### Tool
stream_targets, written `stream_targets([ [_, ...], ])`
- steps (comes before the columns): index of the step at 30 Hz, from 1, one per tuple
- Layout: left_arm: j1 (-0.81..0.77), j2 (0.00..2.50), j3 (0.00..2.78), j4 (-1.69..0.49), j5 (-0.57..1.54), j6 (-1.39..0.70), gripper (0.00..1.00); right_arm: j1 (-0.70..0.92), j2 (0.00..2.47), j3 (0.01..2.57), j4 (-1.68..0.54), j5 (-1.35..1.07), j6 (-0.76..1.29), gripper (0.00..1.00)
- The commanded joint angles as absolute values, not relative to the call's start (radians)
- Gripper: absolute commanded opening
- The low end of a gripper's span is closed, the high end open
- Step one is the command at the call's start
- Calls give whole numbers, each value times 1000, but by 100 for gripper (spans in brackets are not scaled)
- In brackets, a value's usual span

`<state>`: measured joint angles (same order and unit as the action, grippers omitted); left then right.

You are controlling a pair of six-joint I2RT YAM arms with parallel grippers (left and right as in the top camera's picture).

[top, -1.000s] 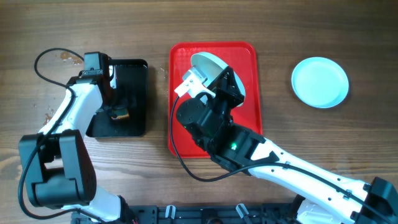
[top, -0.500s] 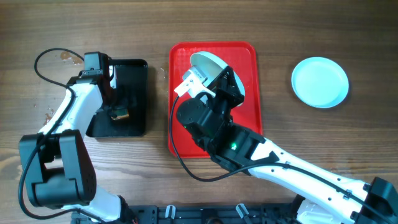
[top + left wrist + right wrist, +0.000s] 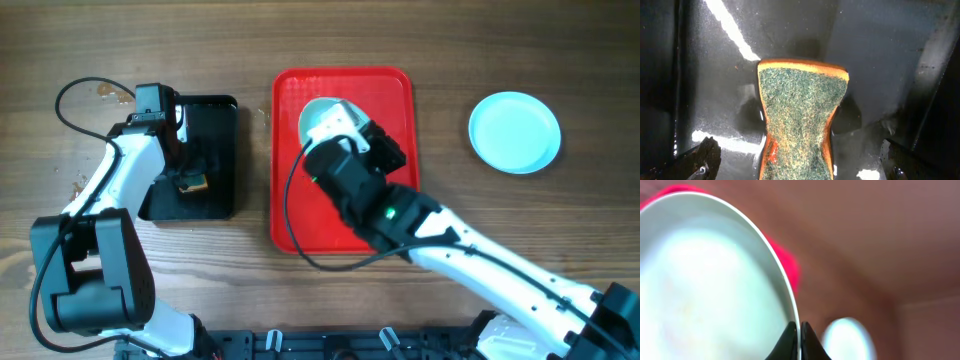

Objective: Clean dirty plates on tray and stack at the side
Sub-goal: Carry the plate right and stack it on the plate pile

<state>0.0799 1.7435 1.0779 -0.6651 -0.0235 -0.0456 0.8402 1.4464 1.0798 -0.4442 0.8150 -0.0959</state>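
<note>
Only up close, tool [image 3: 799, 341] astride plate [image 3: 705, 280].

The right arm [image 3: 480, 265] lies over the tray [image 3: 400, 90] in the middle and fills the near right corner. Bare wood is open between the tray and a plate [image 3: 514, 132] by the right edge. The left arm [image 3: 120, 170] blocks the black tray [image 3: 215, 110].

Overhead: bright, even, sharp; soft short shadows | Left wrist: dim; white glare streaks on glossy black tray [image 3: 880, 60]; sponge [image 3: 800, 120] in focus | Right wrist: heavily blurred; plate [image 3: 705, 280] washed out; background defocused
</note>
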Motion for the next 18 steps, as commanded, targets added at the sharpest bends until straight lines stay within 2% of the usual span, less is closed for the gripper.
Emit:
stream_targets([
  [1,81,1736,1072,-662,-8,-30,100,691,1417,1087,-471,430,175,4],
  [5,81,1736,1072,-662,-8,-30,100,471,1353,1118,-500,131,344,4],
  [7,81,1736,1072,-662,-8,-30,100,311,1330,1119,-501,-24,458,4],
  [11,81,1736,1072,-662,-8,-30,100,-3,1336,1119,-511,-266,526,4],
  [14,81,1736,1072,-662,-8,-30,100,-208,1338,1119,-532,-354,526,4],
  [18,81,1736,1072,-662,-8,-30,100,-388,1338,1117,-599,-294,526,4],
])
